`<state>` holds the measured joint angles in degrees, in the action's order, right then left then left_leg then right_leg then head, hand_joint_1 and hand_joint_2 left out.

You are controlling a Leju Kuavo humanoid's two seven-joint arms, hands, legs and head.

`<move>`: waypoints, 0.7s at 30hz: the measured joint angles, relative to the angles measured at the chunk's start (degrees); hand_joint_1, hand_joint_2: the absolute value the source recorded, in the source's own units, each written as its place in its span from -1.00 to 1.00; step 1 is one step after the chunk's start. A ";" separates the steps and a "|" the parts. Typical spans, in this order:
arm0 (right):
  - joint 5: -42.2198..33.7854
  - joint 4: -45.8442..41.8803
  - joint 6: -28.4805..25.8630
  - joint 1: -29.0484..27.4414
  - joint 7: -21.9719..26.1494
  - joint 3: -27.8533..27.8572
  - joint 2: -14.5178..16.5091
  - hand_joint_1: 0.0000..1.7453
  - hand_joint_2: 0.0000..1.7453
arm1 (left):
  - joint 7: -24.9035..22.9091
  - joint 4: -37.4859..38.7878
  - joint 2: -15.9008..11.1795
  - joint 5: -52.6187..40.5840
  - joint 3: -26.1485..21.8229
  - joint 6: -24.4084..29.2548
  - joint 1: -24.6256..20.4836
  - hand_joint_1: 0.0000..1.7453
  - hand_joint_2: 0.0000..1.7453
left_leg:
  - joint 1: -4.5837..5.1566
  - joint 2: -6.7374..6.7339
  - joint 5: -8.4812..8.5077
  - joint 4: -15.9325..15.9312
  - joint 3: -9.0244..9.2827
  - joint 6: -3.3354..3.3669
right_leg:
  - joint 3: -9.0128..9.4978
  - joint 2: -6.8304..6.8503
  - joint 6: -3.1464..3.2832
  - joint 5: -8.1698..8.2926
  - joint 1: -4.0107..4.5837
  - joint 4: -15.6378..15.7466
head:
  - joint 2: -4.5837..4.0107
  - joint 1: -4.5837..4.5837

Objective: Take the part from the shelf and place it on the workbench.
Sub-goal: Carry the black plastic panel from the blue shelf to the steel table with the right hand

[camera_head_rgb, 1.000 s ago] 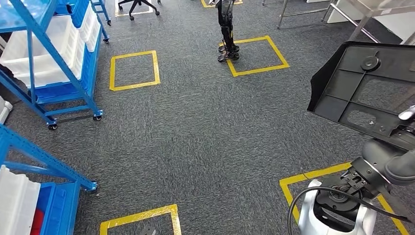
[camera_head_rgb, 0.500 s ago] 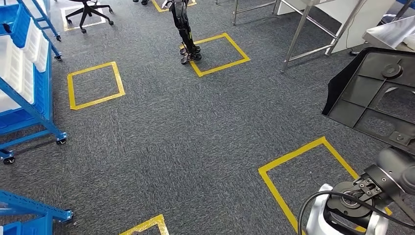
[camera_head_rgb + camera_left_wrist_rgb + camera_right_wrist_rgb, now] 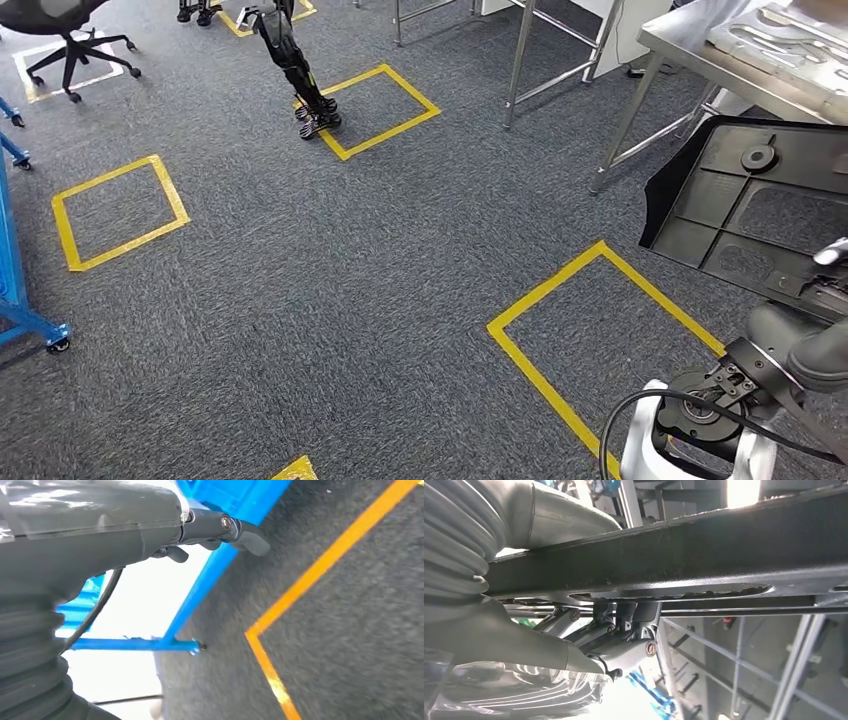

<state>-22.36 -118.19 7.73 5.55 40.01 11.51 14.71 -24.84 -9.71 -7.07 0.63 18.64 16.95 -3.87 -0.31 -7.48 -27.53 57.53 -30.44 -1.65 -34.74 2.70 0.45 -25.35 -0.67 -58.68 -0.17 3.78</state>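
The part (image 3: pixel 757 200) is a broad, black, moulded panel with raised ribs, shallow compartments and a round boss — it looks stiff and fairly light, but wide and awkward, so likely to tip if held at one edge alone. It hangs in the air at the robot's right side, near the steel worktop (image 3: pixel 700 55) but not yet on it. The right hand (image 3: pixel 624 630) grasps it, fingers clamped around its rim — a firm place to hold. The left hand (image 3: pixel 220 530) carries nothing, fingers loosely curled, beside a blue shelf frame (image 3: pixel 200 600).
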 joint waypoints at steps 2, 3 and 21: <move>0.47 -0.24 0.49 -0.59 0.04 0.31 0.02 1.00 1.00 | -0.28 0.02 -0.32 0.49 -0.03 -2.93 0.27 -1.00 1.00 | -0.36 2.85 -2.41 3.37 -1.17 -0.49 | 0.24 -1.44 0.82 0.23 -0.23 0.30 | 0.00 0.00; 0.59 -0.28 0.48 -0.98 0.05 0.34 0.02 1.00 1.00 | -0.18 0.03 -0.31 0.69 -0.04 -4.50 0.50 -1.00 1.00 | -0.49 4.86 -4.34 6.94 -2.73 -0.58 | 0.24 -2.17 1.11 0.29 -0.22 0.34 | 0.00 0.00; 0.67 3.17 -7.29 -0.93 -1.56 -5.99 -1.40 1.00 1.00 | 7.08 0.26 6.90 4.56 -2.34 -9.36 0.93 -1.00 1.00 | -0.29 5.83 1.71 -1.32 -0.74 2.91 | -8.12 -3.18 -1.92 -6.46 -0.40 -15.14 | 0.00 -0.13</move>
<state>-21.69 -115.02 0.44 4.62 38.45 5.52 13.31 -17.76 -9.45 -0.17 5.19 16.30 7.59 -2.93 -0.60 -1.65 -25.82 56.21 -31.17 1.25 -42.86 -0.47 -1.47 -31.81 -1.07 -73.83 -0.17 3.66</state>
